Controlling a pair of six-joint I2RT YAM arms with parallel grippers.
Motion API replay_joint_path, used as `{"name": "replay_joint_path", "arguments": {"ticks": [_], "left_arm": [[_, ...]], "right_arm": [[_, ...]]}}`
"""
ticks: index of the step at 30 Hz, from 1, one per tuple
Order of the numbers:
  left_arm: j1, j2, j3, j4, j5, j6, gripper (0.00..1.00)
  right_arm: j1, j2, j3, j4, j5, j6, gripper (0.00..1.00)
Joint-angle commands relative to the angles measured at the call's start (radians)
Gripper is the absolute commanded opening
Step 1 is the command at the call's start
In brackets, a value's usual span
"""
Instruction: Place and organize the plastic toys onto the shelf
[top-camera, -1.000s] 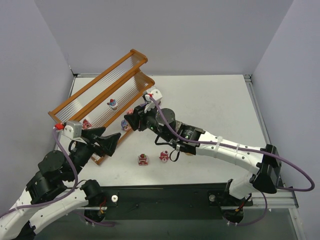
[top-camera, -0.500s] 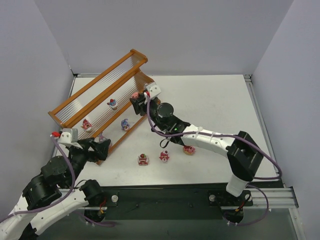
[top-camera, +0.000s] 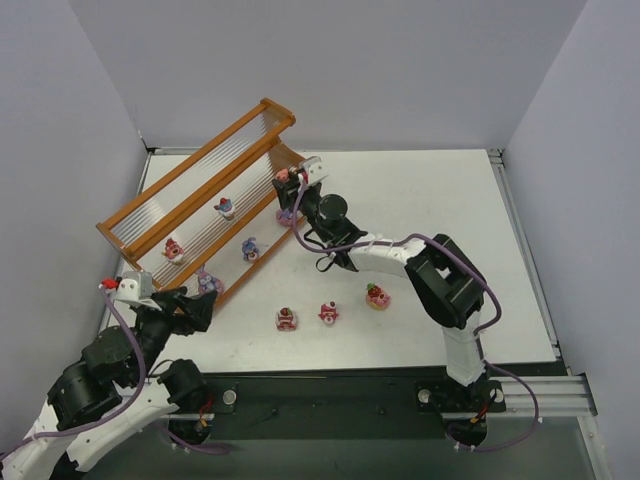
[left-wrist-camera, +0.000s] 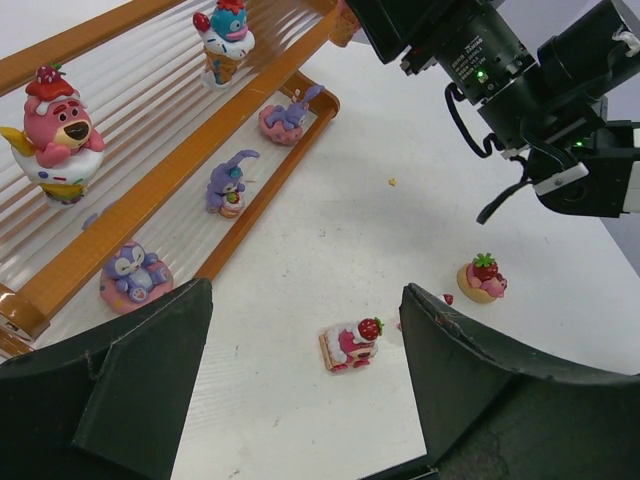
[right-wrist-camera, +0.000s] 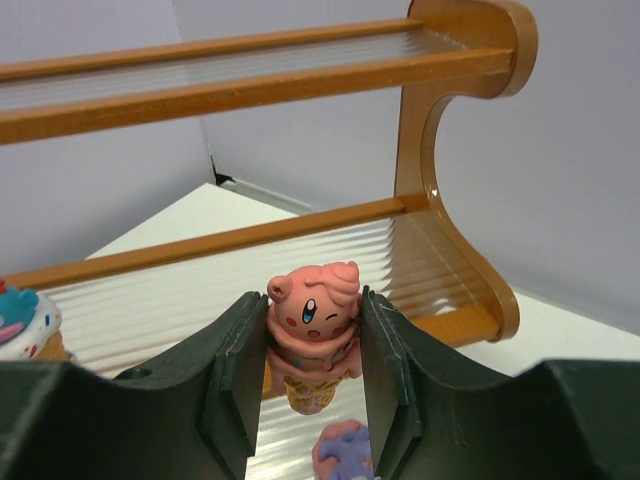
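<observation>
While the white table (top-camera: 450, 220) carried everything, the largest thing on it was the shelf (top-camera: 190, 160), a stepped orange-brown rack with clear ribbed tiers, set at an angle in the far left corner.

The right arm (top-camera: 400, 255) reached across to the shelf's right end. The left arm (top-camera: 110, 360) sat back near the shelf's near end.

The right end effector (right-wrist-camera: 312, 340) was clenched on a pink figurine (right-wrist-camera: 312, 318) with a cone-shaped base. It held the figurine upright between both fingers, above the lowest tier and close to the curved end post. The left end effector (left-wrist-camera: 305, 370) was released, its fingers spread wide with nothing between them, hovering over the table just beside the shelf.

Five toys stood on the shelf. On the middle tier were a pink bear (left-wrist-camera: 55, 125) and a blue-topped ice-cream cone (left-wrist-camera: 225, 40). On the lowest tier were a purple figure on a pink donut (left-wrist-camera: 135, 275), a purple bunny (left-wrist-camera: 228, 183) and another purple piece (left-wrist-camera: 285, 112), which lay below the held figurine.

Three small strawberry-topped toys lay apart on the open table: a pink cake slice (top-camera: 286, 319), a second pink piece (top-camera: 328, 313) and a tart (top-camera: 377, 296).
</observation>
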Motion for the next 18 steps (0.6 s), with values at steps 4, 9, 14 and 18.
{"name": "replay_joint_path", "arguments": {"ticks": [4, 9, 14, 18], "left_arm": [[0.0, -0.039, -0.009, 0.004, 0.005, 0.009, 0.86], [0.0, -0.032, -0.007, 0.003, 0.016, 0.011, 0.86], [0.001, -0.032, -0.009, 0.004, 0.023, 0.014, 0.85], [0.001, -0.035, -0.007, 0.0, 0.02, 0.014, 0.86]], "right_arm": [[-0.03, 0.068, 0.138, 0.2, -0.068, 0.033, 0.0], [-0.034, 0.122, 0.214, 0.166, -0.103, 0.033, 0.0], [-0.036, 0.159, 0.267, 0.129, -0.121, 0.029, 0.0], [-0.034, 0.18, 0.285, 0.114, -0.121, 0.016, 0.0]]}}
